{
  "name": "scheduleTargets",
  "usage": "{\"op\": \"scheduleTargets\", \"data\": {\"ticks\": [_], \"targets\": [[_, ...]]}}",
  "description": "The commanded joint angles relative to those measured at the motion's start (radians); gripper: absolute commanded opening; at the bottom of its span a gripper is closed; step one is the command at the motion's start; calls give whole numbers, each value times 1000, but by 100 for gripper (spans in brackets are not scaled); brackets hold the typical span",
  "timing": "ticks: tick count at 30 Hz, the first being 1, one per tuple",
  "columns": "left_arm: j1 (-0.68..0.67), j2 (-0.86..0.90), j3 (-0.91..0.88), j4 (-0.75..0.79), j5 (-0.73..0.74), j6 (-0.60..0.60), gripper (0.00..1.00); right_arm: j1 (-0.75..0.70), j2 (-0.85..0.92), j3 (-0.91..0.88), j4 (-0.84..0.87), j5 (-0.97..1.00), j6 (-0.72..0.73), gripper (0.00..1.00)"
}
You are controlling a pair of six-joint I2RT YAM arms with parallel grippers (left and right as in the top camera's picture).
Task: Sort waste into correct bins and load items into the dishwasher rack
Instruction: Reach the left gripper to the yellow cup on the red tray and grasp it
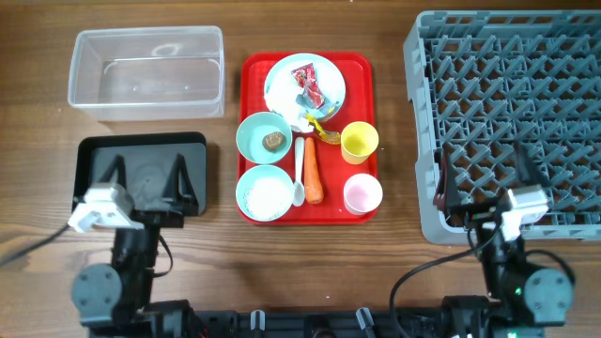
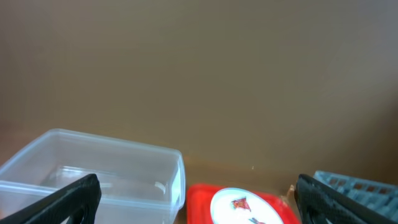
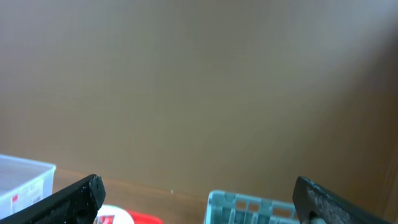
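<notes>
While left gripper [image 1: 150, 180] hangs over black bin [image 1: 89, 148] and right gripper [image 1: 485, 178] over rack [image 1: 507, 84], near side, jaws spread, nothing held. On plate [image 1: 282, 80], far end of red tray [image 1: 252, 89], centre: red wrapper [image 1: 308, 86]. Probably first: pinch it from above without tipping plate. Wooden table [image 1: 394, 244], brown wall [image 2: 199, 74].

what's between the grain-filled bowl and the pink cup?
White spoon beside the bowl, then orange carrot nearer the pink cup, lying side by side. Overhead view only.
</notes>
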Motion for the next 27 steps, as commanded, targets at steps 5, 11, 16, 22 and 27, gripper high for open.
{"op": "scheduleTargets", "data": {"ticks": [5, 11, 16, 22, 27], "targets": [[2, 459, 520, -354, 53, 32, 100, -4, 510, 514, -187, -146, -36, 100], [-109, 783, 777, -624, 53, 33, 100, -4, 835, 1013, -771, -267, -32, 100], [-245, 987, 800, -687, 53, 32, 100, -4, 915, 1090, -905, -407, -26, 100], [-290, 1089, 800, -704, 88, 28, 100, -4, 928, 1089, -908, -476, 183, 100], [-290, 1092, 800, -707, 139, 29, 100, -4, 951, 1089, -964, -429, 174, 95]]}}
